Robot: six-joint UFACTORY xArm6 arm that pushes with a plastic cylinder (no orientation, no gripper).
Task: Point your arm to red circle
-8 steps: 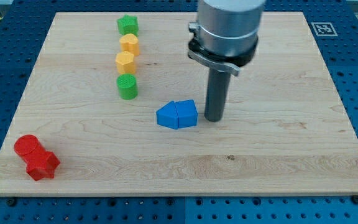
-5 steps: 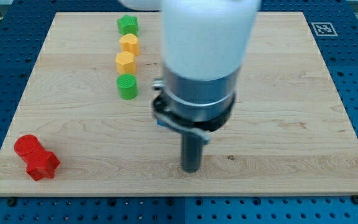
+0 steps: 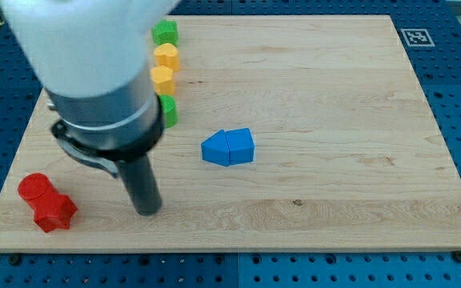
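Note:
The red circle [image 3: 34, 188] lies near the board's bottom left corner, touching a second red block [image 3: 54, 211] of angular shape just below and right of it. My tip [image 3: 147, 211] rests on the board well to the right of both red blocks, apart from them. The arm's wide body hides the upper left part of the board.
Two blue blocks [image 3: 228, 147] lie joined at the board's middle. A column at the top left holds a green block [image 3: 165, 33], two yellow blocks [image 3: 166, 57] [image 3: 163, 78] and a green circle [image 3: 169, 110], partly hidden by the arm. The wooden board [image 3: 334, 104] ends close below my tip.
My tip moved from right of the blue blocks down toward the view's bottom, then far left toward the red blocks. No block has moved.

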